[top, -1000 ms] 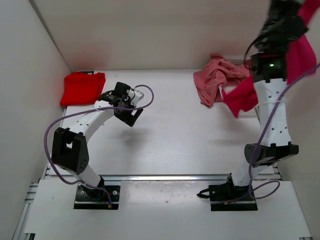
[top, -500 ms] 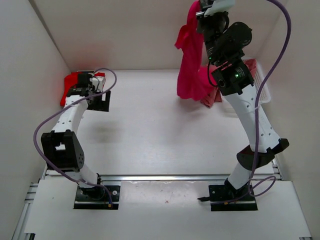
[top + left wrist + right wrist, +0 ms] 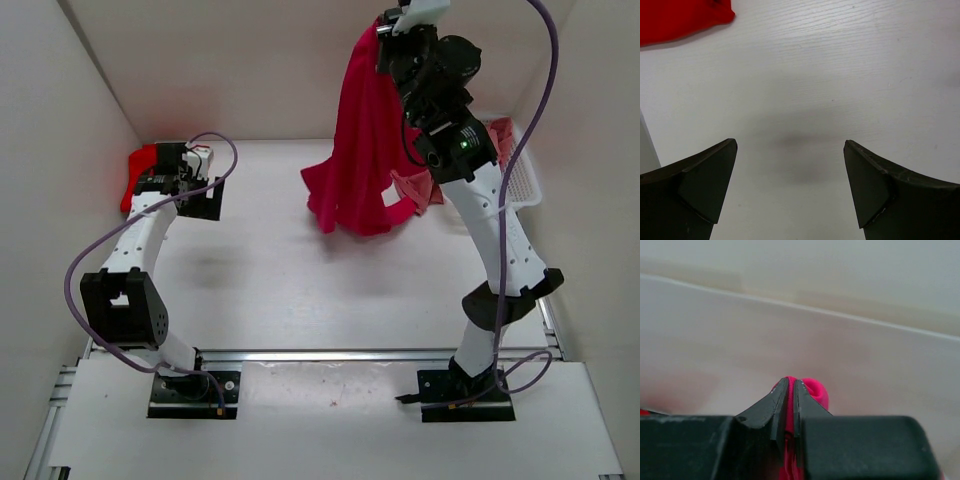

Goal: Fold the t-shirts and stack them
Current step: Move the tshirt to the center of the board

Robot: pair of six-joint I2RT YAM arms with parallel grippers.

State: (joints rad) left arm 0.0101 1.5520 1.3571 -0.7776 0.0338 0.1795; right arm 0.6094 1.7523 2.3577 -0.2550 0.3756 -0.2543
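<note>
While our right gripper (image 3: 791,384) pinches the hanging crimson-magenta cotton t-shirt (image 3: 360,150), we see our spread left gripper (image 3: 790,147) half-hiding the bright red cotton shirt (image 3: 132,180) at the far-left corner.

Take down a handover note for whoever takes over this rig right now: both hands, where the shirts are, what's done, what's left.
Left hand: open, empty, over the table beside the red shirt.
Right hand: shut on the magenta shirt, held high, cloth hanging unfolded.
Salmon shirt: crumpled by the basket, far right.
Done: red shirt looks folded, far-left corner, partly hidden.
Left: lay out and fold magenta, then salmon; stack all three.
</note>
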